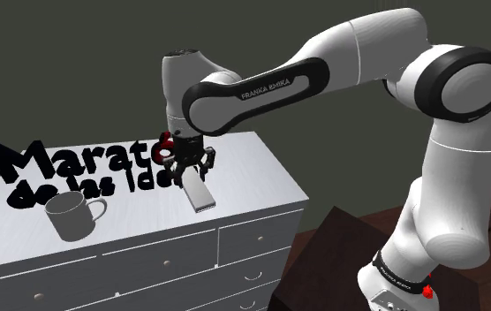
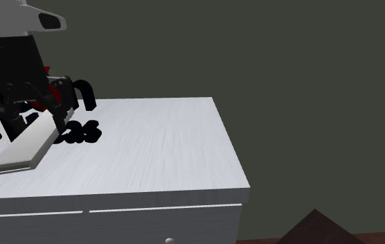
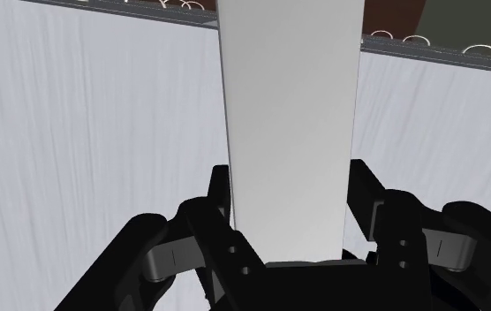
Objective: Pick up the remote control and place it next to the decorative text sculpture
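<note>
We see the white arm (image 1: 341, 71) reaching from its dark stand (image 1: 336, 252) up and over to the shoulder view's left; below it stands a white chest of drawers (image 1: 253, 177), its top pale and faintly grained, its drawer fronts facing the camera; along the back of that top runs the black text sculpture (image 1: 54, 168), two rows of heavy letters; in front of the letters, toward the shoulder view's left, a grey mug (image 1: 69, 216) stands upright with its handle pointing right, well apart from the arm's hand; the remote control (image 1: 200, 196), drawn as a plain pale slab, hangs tilted over the top just beside the sculpture's right end; its lower end may be touching the top, though we cannot be sure; the black gripper (image 1: 191, 177) clasps its upper end, and in the wrist view the two fingers (image 3: 220, 190) press against the slab's long edges.
</note>
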### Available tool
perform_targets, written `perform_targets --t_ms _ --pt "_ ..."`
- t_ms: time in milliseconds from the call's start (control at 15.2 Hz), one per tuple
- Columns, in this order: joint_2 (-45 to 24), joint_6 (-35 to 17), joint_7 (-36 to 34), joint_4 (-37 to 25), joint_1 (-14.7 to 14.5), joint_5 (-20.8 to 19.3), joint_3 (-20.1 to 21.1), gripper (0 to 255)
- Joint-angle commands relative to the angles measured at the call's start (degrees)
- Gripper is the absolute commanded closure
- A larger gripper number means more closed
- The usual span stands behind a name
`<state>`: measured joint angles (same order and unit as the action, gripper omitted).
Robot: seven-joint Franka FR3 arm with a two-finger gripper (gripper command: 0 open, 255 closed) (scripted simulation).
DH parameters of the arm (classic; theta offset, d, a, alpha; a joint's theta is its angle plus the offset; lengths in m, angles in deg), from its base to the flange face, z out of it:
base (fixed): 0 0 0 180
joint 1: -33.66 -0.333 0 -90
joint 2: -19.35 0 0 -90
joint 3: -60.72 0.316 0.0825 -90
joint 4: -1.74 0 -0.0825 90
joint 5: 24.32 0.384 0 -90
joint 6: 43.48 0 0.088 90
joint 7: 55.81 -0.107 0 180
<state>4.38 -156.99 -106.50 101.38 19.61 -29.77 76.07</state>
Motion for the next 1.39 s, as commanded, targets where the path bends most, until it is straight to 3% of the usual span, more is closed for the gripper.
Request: perform_targets --t_ms 0,924,1320 --pt "-0.4 -1.44 -0.11 1.0 0.0 -0.16 -0.06 255" --pt "-4.66 -10.79 -1.29 6.26 -0.33 -1.79 -0.63 255" --pt "-4.71 -10.87 -1.31 6.3 -0.33 -1.81 -0.64 255"
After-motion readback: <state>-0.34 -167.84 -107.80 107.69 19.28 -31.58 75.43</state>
